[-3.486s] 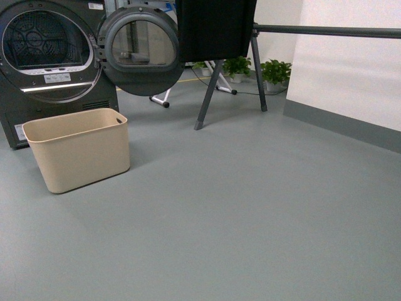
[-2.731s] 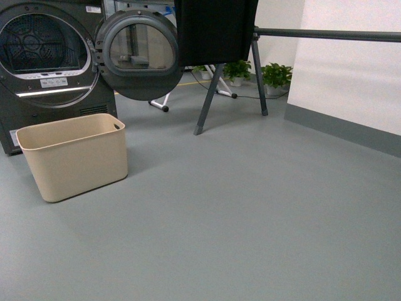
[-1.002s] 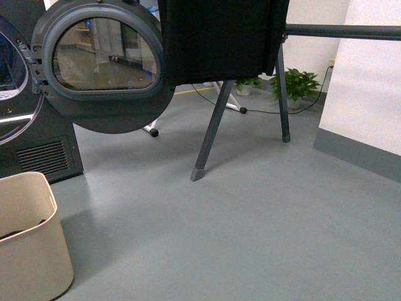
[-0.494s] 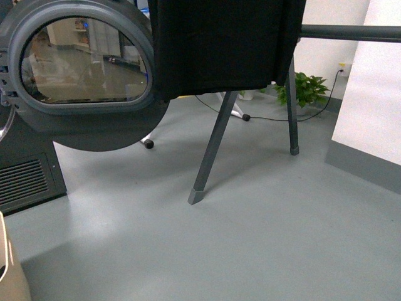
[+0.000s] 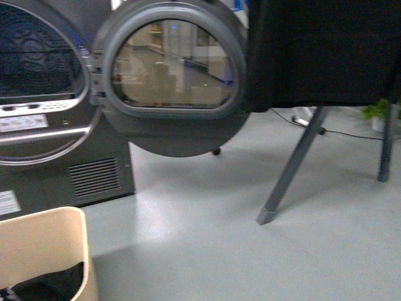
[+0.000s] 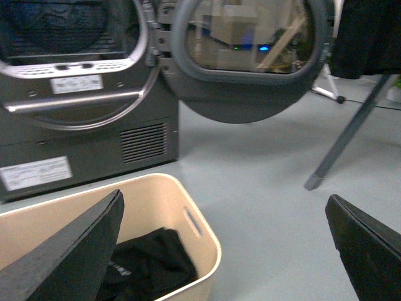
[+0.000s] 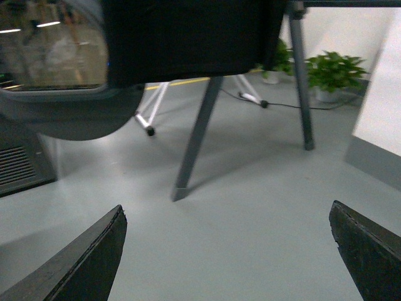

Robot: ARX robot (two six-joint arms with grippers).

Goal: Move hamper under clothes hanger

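Although white stickers point(image 6: 75, 83) sit on the rim of the drum opening and low on the front of the dark grey round-door dryer point(image 5: 37, 94), their print is too small and blurred to read; no brand name can be made out.

Neither arm shows in the front view. In the left wrist view, the left gripper point(image 6: 223, 197) has its two dark fingers point(image 6: 69, 257) spread wide with nothing between them. It hangs above the near rim of the beige plastic rectangular hamper point(image 6: 203, 241), looking toward the dryer. The right gripper point(image 7: 227, 208) is spread just as wide and also empty. It faces the bare grey floor and the angled legs of the dark grey metal clothes hanger point(image 7: 197, 132).

The hamper point(image 5: 44, 244) stands on the floor just in front of the dryer, below the drum opening, with dark clothing point(image 6: 147, 263) lying inside it. It is well apart from the nearest hanger leg point(image 5: 291, 169) and is not beneath the black garment point(image 5: 326, 50) hanging on the rack.

Half a second ago only a sliver of the hamper showed at the lower left edge of the front view. Now its corner and inside are in sight. The dryer's open round door point(image 5: 172, 81) has shifted toward the middle of the picture, and the hanger leg has moved to the right.
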